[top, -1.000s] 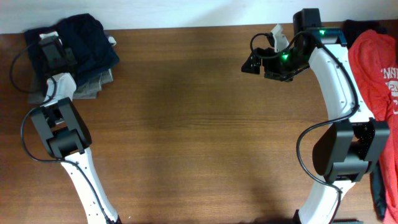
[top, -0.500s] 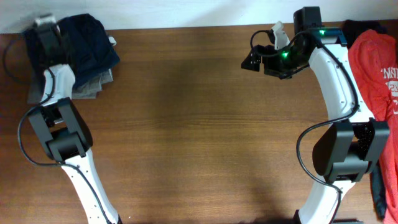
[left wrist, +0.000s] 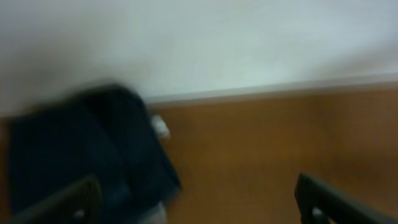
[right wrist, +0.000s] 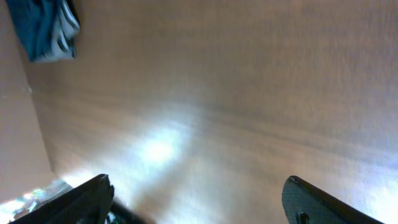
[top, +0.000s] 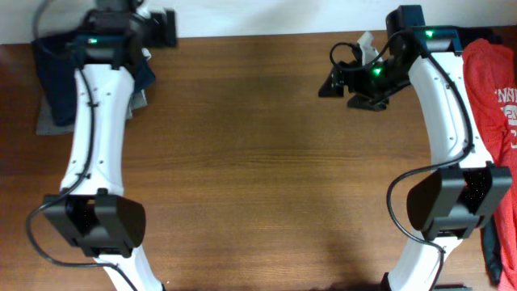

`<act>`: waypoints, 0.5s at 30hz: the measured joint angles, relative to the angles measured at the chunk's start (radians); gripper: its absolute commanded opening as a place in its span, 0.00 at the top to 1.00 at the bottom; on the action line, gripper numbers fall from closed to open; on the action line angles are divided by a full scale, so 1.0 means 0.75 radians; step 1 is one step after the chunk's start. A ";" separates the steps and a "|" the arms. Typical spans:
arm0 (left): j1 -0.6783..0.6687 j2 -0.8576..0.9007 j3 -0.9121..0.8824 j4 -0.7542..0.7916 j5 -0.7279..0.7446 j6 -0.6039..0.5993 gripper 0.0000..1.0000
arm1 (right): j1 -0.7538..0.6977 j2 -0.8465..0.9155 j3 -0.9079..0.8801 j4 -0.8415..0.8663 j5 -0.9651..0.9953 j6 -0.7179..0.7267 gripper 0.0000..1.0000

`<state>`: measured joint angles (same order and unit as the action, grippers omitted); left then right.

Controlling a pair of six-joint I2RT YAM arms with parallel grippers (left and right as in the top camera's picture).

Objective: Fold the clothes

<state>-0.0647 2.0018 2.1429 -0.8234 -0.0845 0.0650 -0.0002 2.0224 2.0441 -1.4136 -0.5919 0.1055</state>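
Note:
The clothes lie in two places. A folded navy garment rests on a grey one at the back left corner, partly under my left arm. The left wrist view shows the navy garment blurred, with a white tag. A red white-lettered T-shirt lies at the right edge. My left gripper hangs open over the table's back edge, just right of the pile, and holds nothing. My right gripper is open above bare wood, with the navy pile far off.
A white wall runs along the back edge of the brown wooden table. Dark cloth hangs at the far right beside the right arm's base. More dark fabric shows behind the red shirt.
My left gripper has opened, let go of the navy garment and swung up and right, off the pile. The right gripper has shifted slightly.

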 measured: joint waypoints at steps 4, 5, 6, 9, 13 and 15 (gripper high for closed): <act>-0.081 0.033 -0.014 -0.149 0.008 0.000 0.01 | 0.000 -0.061 0.000 -0.123 0.051 -0.014 0.21; -0.099 0.037 -0.016 -0.166 0.009 -0.001 0.01 | 0.000 -0.084 0.000 -0.166 0.072 -0.018 0.22; -0.120 0.041 -0.017 -0.183 0.009 -0.001 0.01 | 0.000 -0.107 0.000 -0.208 0.087 -0.022 0.24; -0.181 0.044 -0.018 -0.189 0.009 -0.001 0.01 | 0.002 -0.191 0.000 -0.313 0.132 -0.051 0.27; -0.250 0.044 -0.018 -0.189 0.010 0.000 0.01 | 0.033 -0.332 -0.001 -0.372 0.230 -0.072 0.27; -0.274 0.044 -0.018 -0.189 0.010 0.000 0.01 | 0.076 -0.408 -0.014 -0.372 0.272 -0.076 0.26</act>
<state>-0.2699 2.0350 2.1296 -0.9653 -0.0772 0.0650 0.0570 1.7164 2.0335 -1.6928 -0.3878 0.0486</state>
